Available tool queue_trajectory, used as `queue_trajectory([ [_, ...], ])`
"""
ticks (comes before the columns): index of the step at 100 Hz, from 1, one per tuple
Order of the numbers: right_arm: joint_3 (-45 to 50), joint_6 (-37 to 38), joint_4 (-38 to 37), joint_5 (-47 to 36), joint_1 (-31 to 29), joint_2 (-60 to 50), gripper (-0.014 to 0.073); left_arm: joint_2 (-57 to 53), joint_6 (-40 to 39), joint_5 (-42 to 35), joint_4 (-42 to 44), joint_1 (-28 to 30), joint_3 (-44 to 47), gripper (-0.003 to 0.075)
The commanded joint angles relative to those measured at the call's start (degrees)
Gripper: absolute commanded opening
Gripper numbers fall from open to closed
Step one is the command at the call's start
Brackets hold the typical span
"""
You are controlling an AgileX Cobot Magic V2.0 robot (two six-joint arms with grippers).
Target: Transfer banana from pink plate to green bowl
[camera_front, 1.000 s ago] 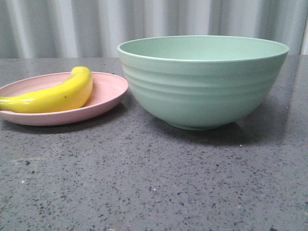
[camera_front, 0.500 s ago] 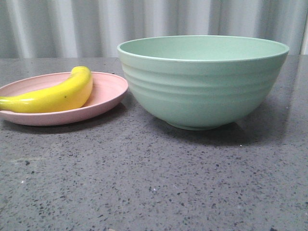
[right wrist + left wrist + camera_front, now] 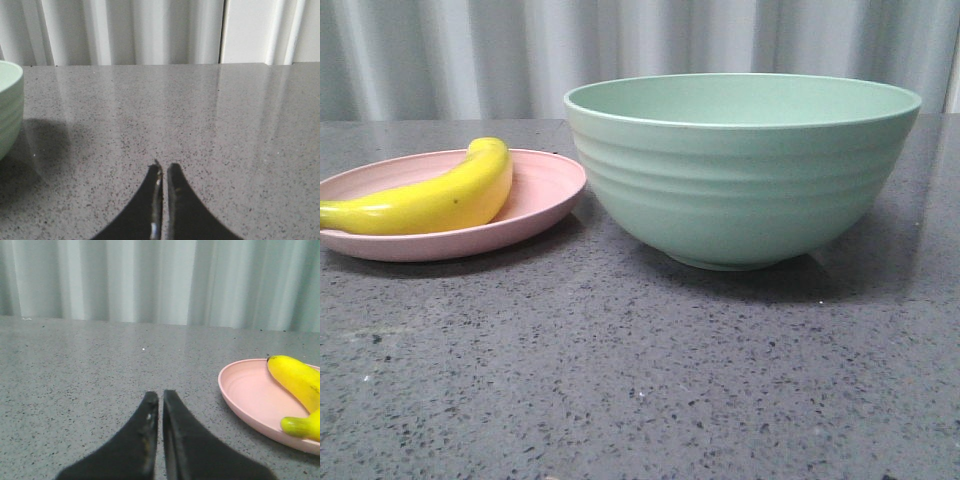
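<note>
A glossy yellow curved banana (image 3: 430, 198) is seen lying on a shallow pale pink plate (image 3: 545, 195) at the frame's left, just beside a deep ridged mint-green bowl (image 3: 740, 190) at centre. Nothing is gripped: the left gripper (image 3: 160, 397) and right gripper (image 3: 163, 169) are pressed closed, empty, so transfer seems unstarted.

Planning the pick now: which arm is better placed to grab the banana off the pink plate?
Left, probably. The left pincer, shut and empty, has the banana and pink plate in its view. The right pincer, also shut, sees only the green bowl.
</note>
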Motion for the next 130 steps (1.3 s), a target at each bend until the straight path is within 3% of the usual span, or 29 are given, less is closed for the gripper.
queue_trajectory([
  [1,-4.38,0.03,0.0,-1.33,-0.46,2.67,-0.0069,3.2,-0.33,-3.01,-0.65,0.09,-4.8,-0.002],
  [42,-18.2,0.03,4.06,9.61,-0.46,20.18,-0.0061,15.0,-0.33,-5.54,-0.65,0.09,-13.04,-0.002],
  [61,-20.04,0.03,9.37,8.5,-0.46,24.25,-0.0064,18.21,-0.33,-6.91,-0.65,0.09,-13.04,-0.0015],
  [68,-19.93,0.03,9.37,9.08,-0.46,24.59,-0.0064,18.83,-0.33,-7.36,-0.65,0.09,-13.04,0.004],
  [81,-19.93,0.03,9.37,9.1,-0.46,24.6,-0.0064,19.47,-0.33,-10.69,-1.09,0.09,-13.04,0.0262],
  [88,-19.93,0.03,9.37,9.1,-0.46,24.6,-0.0064,20.0,-0.33,-12.44,-2.48,0.09,-13.04,0.0336],
  [110,-19.93,0.03,9.37,9.1,-0.46,24.6,-0.0064,25.6,-0.33,-12.64,-1.84,-2.05,-14.82,0.0439],
  [130,-19.93,-0.07,9.37,9.34,-0.46,24.6,-0.0064,35.48,-0.33,-8.88,-1.21,-10.83,-20.74,0.0463],
])
